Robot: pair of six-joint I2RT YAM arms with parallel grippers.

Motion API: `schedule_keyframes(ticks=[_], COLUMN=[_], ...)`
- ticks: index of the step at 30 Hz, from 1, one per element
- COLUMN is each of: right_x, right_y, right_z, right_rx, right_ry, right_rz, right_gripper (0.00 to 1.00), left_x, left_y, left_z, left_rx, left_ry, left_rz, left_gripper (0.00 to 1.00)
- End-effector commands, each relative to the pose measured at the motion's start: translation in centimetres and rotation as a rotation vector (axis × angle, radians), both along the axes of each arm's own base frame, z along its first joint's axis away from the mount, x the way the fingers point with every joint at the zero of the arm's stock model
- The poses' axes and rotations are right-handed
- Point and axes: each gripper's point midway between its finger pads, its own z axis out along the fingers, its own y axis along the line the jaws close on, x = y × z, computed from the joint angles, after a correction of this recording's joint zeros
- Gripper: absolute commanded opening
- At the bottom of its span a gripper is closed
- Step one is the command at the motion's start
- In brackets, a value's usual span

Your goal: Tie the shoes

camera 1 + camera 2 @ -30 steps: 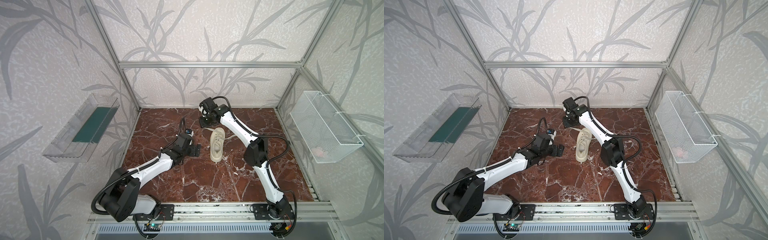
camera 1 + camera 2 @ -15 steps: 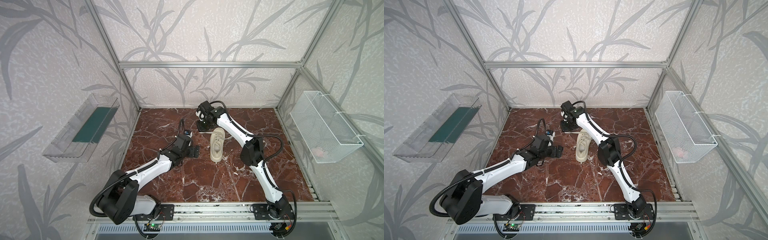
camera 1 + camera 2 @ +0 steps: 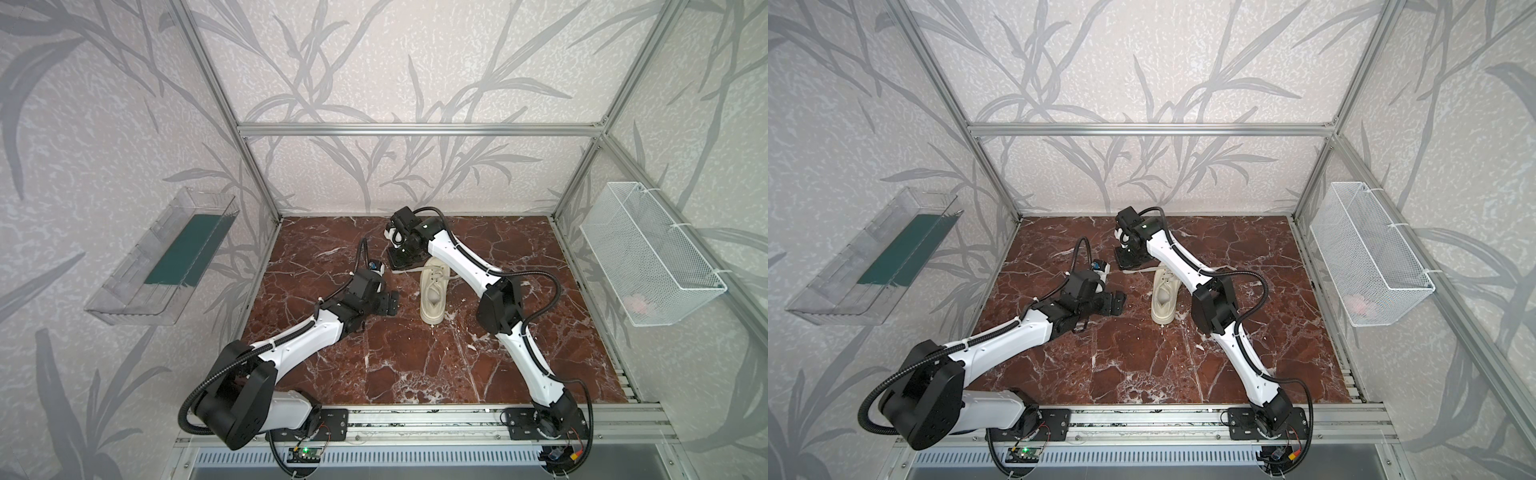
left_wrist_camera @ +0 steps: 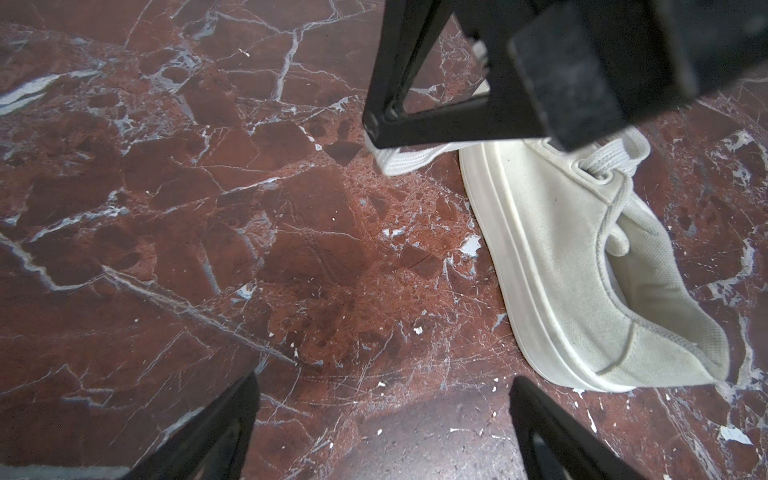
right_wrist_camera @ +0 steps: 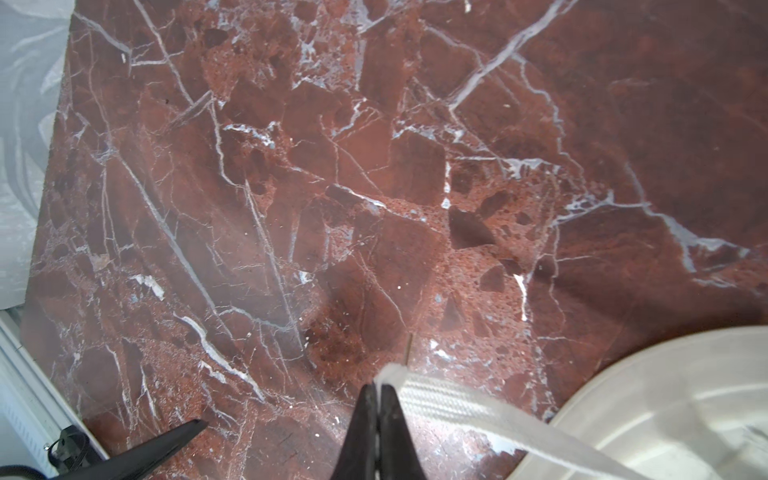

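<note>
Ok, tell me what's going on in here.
Two robot arms are working on a cream sneaker standing on the red marble tabletop. The right tool is shut on the end of one flat lace, which is drawn out away from the shoe. The left tool is wide open and empty, hovering beside the sneaker. No knot is visible yet, so the tying looks barely started.
</note>
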Motion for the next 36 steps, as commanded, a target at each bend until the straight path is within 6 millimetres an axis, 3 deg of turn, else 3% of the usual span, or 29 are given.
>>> schedule_keyframes(ticks=[1,11,14,22,24,31,36], right_x=[-0.7,-1.6,-1.6,-1.4,-1.2,0.1,0.7], right_y=[0.9,1.6,1.7,1.4,1.1,0.0,-2.0], right_z=[-0.7,-1.9,-1.6,-1.0,-0.5,3.3,5.9], right_rx=[0.013,0.019,0.026,0.016,0.005,0.019,-0.002], right_ry=[0.035,0.080,0.077,0.054,0.033,-0.066,-0.115], right_rz=[0.027,0.048,0.052,0.051,0.049,0.010,-0.031], right_gripper=[0.06,0.09,0.13,0.10,0.04,0.05,0.05], left_x=[-0.4,-0.6,-0.6,-0.6,-0.6,-0.6,-0.5], left_y=[1.0,1.1,1.2,1.2,1.2,1.2,0.8], left_z=[0.0,0.0,-0.1,-0.1,0.0,0.1,0.2], left_rx=[0.006,0.009,0.010,0.009,0.008,0.008,-0.011], left_ry=[0.002,0.003,0.006,0.006,0.003,0.003,0.006], left_rz=[0.032,0.033,0.036,0.036,0.038,0.036,0.032], left_gripper=[0.96,0.96,0.96,0.96,0.96,0.96,0.96])
